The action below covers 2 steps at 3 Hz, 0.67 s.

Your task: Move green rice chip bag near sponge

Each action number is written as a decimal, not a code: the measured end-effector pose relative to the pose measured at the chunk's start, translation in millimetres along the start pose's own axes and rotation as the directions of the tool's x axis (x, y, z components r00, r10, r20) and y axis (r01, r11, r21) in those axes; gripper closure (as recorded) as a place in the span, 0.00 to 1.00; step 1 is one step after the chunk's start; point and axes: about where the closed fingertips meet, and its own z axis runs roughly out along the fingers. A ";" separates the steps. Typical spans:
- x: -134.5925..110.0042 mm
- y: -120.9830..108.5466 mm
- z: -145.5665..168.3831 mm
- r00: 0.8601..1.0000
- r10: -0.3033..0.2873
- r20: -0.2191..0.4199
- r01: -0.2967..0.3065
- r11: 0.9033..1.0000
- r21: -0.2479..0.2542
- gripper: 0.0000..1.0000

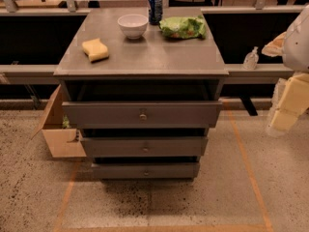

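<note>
Gripper [286, 111] far right (off bag [182, 27])

The bag [182, 27] is shiny, crinkled plastic; the sponge [95, 50] soft and matt. The cabinet top [145, 59] is smooth grey. The pale, matt gripper [283, 116] hangs at right.

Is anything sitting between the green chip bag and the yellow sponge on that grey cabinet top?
The round white bowl stands just behind the straight line from the crinkled light-green rice chip bag to the pale yellow sponge block, so a wide bag may brush it. The gripper hangs right of the cabinet, above its top.
</note>
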 end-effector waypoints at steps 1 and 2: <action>0.0 0.0 0.0 1.000 0.000 0.000 0.000 1.000 0.000 0.00; 0.2 -15.9 1.0 0.997 0.059 0.058 -0.061 0.997 0.043 0.00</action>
